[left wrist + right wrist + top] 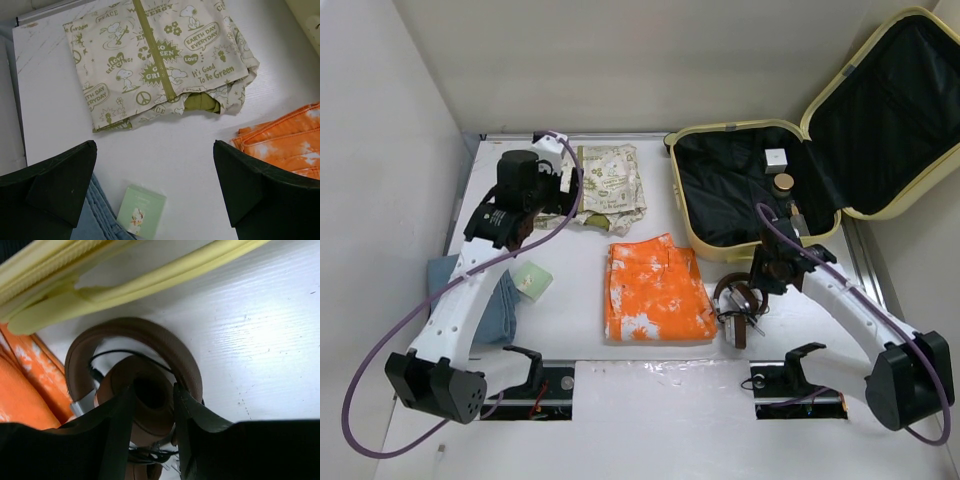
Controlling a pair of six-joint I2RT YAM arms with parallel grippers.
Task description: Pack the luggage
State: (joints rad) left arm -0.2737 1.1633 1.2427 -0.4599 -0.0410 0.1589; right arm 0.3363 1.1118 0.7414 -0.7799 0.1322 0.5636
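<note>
The luggage (720,247) lies open at the back right, a pale yellow hard shell with black lining and its lid raised. Its yellow rim (100,295) crosses the top of the right wrist view. Brown headphones (738,300) lie on the table just in front of it. My right gripper (765,272) is down over them. Its fingertips (154,387) stand narrowly apart over one ear cup of the headphones (150,340), and I cannot make out whether they pinch it. My left gripper (535,200) hangs wide open (155,145) above a printed cream shirt (160,55).
The cream shirt (610,185) lies at the back centre, folded orange shorts (655,290) in the middle, a small green box (532,280) and blue jeans (495,300) at the left. A white box (776,158) and a brown-lidded jar (783,184) sit inside the luggage.
</note>
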